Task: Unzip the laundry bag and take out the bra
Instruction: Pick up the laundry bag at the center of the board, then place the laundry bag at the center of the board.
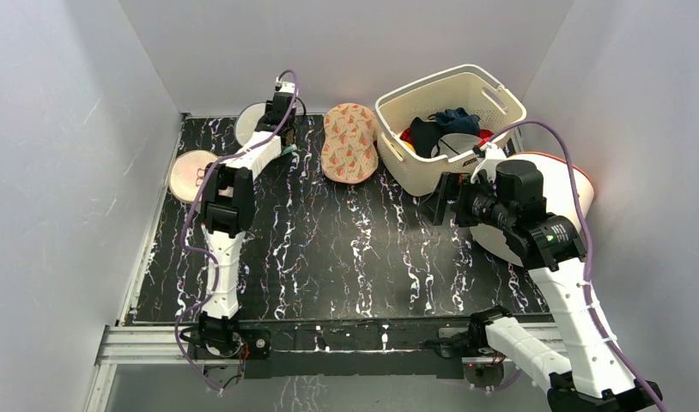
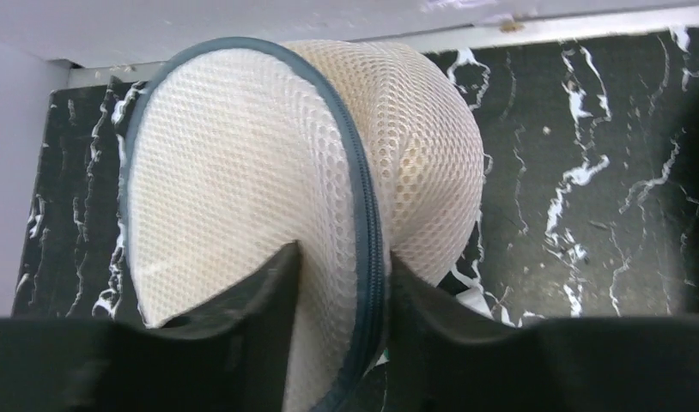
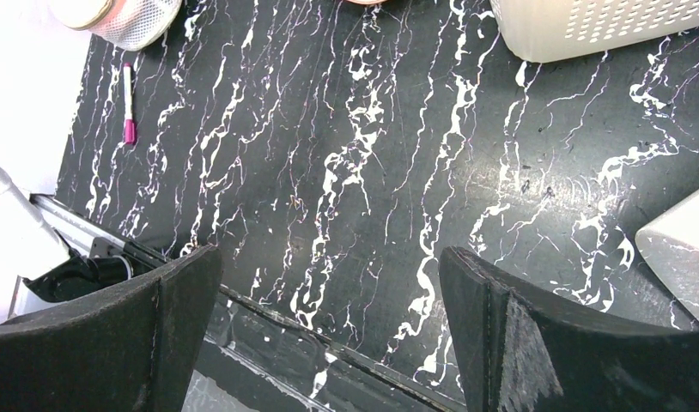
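Note:
The laundry bag [image 2: 243, 163] is a round white mesh drum with a grey-blue zip rim. It stands on edge at the table's back left [image 1: 248, 124]. My left gripper [image 2: 342, 257] is shut on its near edge, with mesh and the zip rim pinched between the fingers; it also shows in the top view [image 1: 280, 105]. Something cream shows faintly through the mesh side; I cannot make out a bra inside. My right gripper [image 3: 329, 257] is open and empty, hovering over the bare table at mid right [image 1: 440, 202].
A peach patterned padded cloth [image 1: 350, 142] lies at back centre. A cream slotted basket [image 1: 492, 90] of clothes stands at back right. A round white disc-shaped bag [image 1: 191, 176] lies far left. A large white round bag with an orange rim [image 1: 578, 184] sits under the right arm. A pink pen [image 3: 129, 103] lies on the table.

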You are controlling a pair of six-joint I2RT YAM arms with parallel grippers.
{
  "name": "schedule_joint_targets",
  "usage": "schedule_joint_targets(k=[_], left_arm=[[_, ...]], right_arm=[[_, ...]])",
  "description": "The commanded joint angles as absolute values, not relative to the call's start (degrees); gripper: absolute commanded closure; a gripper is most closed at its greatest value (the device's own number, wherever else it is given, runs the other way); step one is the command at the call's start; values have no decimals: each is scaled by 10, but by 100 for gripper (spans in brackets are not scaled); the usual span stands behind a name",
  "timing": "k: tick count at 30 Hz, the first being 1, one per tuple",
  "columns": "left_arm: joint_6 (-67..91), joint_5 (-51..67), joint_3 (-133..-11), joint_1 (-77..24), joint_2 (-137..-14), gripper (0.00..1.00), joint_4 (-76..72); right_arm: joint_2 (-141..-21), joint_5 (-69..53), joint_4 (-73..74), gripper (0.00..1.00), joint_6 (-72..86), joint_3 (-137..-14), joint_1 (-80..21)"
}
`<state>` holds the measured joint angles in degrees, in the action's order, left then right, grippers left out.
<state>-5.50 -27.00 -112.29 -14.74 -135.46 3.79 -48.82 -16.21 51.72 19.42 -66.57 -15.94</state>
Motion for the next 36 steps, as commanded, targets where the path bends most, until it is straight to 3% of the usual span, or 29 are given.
schedule_joint_targets(k=[1,3,16,20,29,36], left_arm=[[-94,-332,-1111,-146,-1298,69,-30],[-111,-347,-1121,-146,-1292,78,-37],[-81,-358,-1099,-147,-1135,91,25],[-45,-338,-1076,-154,-1062,100,110],[8,-250,-810,-211,-833,100,180],[21,-277,-737,-276,-787,100,279]], right_arm=[[-483,-161,500,2,205,-682,-156],[-485,-165,497,2,206,-684,-156],[-481,-176,473,2,204,-661,-156],[-483,-177,457,2,196,-648,-156],[-510,-202,403,2,192,-619,-156],[-522,-214,395,2,192,-608,-156]])
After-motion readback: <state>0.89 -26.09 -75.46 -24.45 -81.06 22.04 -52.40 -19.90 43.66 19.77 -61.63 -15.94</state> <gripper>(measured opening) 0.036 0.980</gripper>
